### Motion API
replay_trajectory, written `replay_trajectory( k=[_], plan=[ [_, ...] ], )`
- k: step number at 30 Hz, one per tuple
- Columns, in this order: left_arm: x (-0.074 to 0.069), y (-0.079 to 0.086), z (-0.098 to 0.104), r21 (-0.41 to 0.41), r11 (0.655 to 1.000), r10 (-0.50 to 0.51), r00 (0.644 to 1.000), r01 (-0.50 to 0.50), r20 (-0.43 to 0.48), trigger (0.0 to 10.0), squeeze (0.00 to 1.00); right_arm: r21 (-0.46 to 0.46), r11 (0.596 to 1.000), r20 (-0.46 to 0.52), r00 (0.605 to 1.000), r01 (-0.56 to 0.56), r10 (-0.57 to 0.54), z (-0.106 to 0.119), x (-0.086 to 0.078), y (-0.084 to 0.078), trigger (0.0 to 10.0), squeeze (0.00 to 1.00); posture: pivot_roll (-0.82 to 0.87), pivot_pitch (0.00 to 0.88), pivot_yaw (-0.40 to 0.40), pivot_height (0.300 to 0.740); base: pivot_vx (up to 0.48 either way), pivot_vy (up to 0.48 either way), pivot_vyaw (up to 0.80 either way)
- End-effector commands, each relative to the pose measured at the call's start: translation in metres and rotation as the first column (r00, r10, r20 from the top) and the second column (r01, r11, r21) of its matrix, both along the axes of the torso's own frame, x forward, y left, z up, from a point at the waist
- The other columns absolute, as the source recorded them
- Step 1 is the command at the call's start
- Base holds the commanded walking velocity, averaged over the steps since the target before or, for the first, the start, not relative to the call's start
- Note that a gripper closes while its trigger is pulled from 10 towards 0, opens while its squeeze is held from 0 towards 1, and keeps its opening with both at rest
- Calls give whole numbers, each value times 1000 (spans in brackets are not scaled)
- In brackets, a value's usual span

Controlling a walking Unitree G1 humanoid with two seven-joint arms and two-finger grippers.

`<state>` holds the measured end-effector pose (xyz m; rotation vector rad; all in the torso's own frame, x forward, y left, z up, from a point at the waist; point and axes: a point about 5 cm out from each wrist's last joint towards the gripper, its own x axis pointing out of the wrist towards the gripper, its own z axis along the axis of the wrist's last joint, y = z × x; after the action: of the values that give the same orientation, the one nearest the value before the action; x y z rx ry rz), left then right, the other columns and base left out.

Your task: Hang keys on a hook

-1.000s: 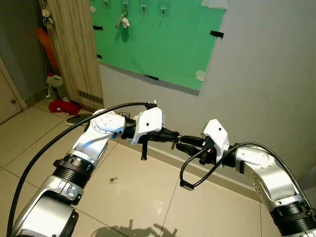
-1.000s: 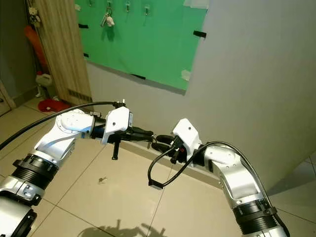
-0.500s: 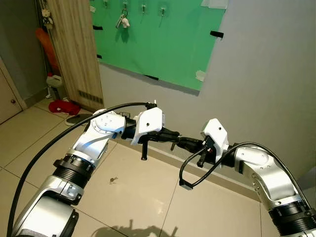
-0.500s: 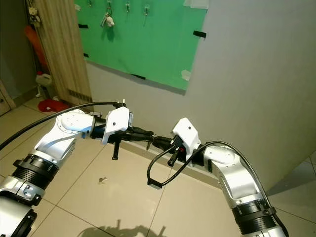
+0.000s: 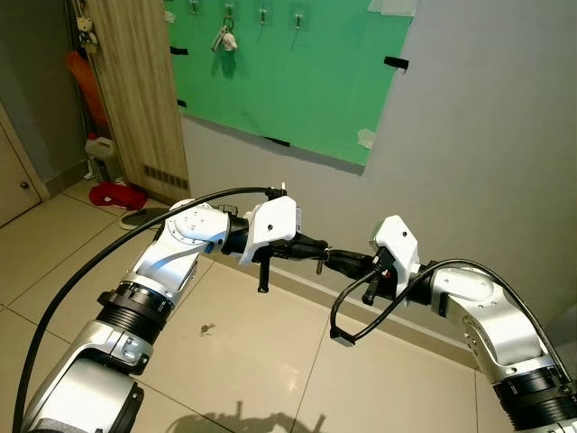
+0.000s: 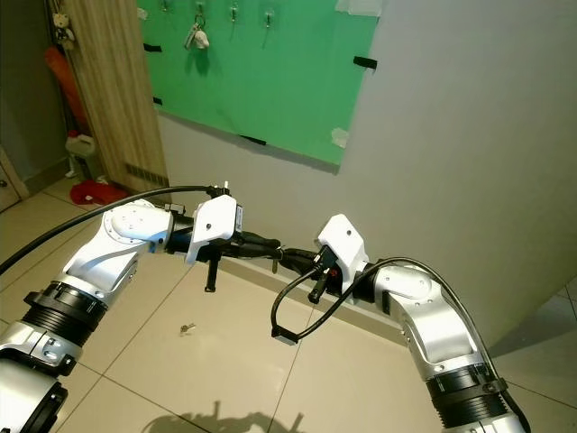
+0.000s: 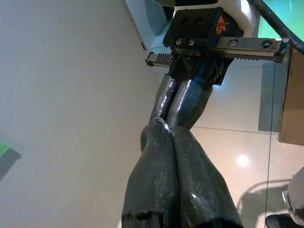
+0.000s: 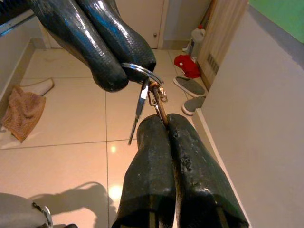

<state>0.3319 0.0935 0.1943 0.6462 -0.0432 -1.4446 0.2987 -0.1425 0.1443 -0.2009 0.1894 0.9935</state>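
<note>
I see a green board (image 5: 288, 81) taped to the grey wall up ahead, with four small hooks (image 5: 261, 14) along its top; one hook already carries a bunch of keys (image 5: 224, 38). A wooden panel (image 5: 135, 90) stands left of it. Nothing lies between my arms and the board. Both sets of fingers meet tip to tip over the tiled floor (image 5: 270, 361). My left gripper (image 8: 124, 66) is pinched on the key ring (image 8: 142, 73), my right gripper (image 8: 164, 126) clamped on the clip (image 8: 158, 105) below it; one key (image 8: 138, 109) dangles.
</note>
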Motion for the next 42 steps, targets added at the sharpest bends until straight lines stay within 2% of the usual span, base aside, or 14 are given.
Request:
replay_trajectory(
  k=[1,5,6,14,15,16,24,28,34,42],
  plan=[
    [0,-1,-2,7,1000,0,1000,0,0,10000,0,-19,1000,-7,1000,16,-16,-1,0,-6,0,0,-75,0,-64,740,0,0,0],
    [0,-2,-2,7,1000,1,1000,-1,1,10000,0,-78,996,17,999,47,-46,-4,3,-7,0,0,-79,0,-62,740,0,0,0],
    [0,-2,-2,7,1000,1,1000,-1,1,10000,0,-76,997,-6,1000,13,-13,-5,0,-6,10000,1000,-79,0,-62,740,0,0,0],
    [1,-1,0,2,1000,4,1000,-4,2,10000,0,-51,997,25,998,54,-53,1,5,-8,10000,1000,-81,0,-61,740,0,0,0],
    [2,-1,0,2,1000,7,1000,-7,3,10000,0,-72,997,-15,1000,2,-3,-1,0,-8,10000,247,-81,0,-60,740,0,0,0],
    [2,-1,0,1,1000,8,1000,-8,3,10000,0,-74,997,-24,1000,-9,7,-2,-1,-9,10000,0,-81,0,-60,740,0,0,0],
    [3,0,1,1,1000,16,1000,-16,3,10000,0,-90,995,-49,998,-48,44,-4,-10,-18,10000,0,-83,0,-57,740,0,0,0],
    [3,1,0,1,1000,16,1000,-16,2,10000,0,-79,997,-22,1000,-9,7,0,-5,-21,10000,0,-88,0,-51,740,0,0,0],
    [3,-1,0,2,1000,9,1000,-9,1,10000,0,-11,1000,-39,999,26,-26,4,-1,-13,10000,0,-88,0,-50,740,0,0,0],
    [4,-1,1,3,1000,13,1000,-13,7,10000,0,5,1000,-42,999,19,-19,2,1,-4,10000,0,-80,0,-54,740,0,0,0]
  ],
)
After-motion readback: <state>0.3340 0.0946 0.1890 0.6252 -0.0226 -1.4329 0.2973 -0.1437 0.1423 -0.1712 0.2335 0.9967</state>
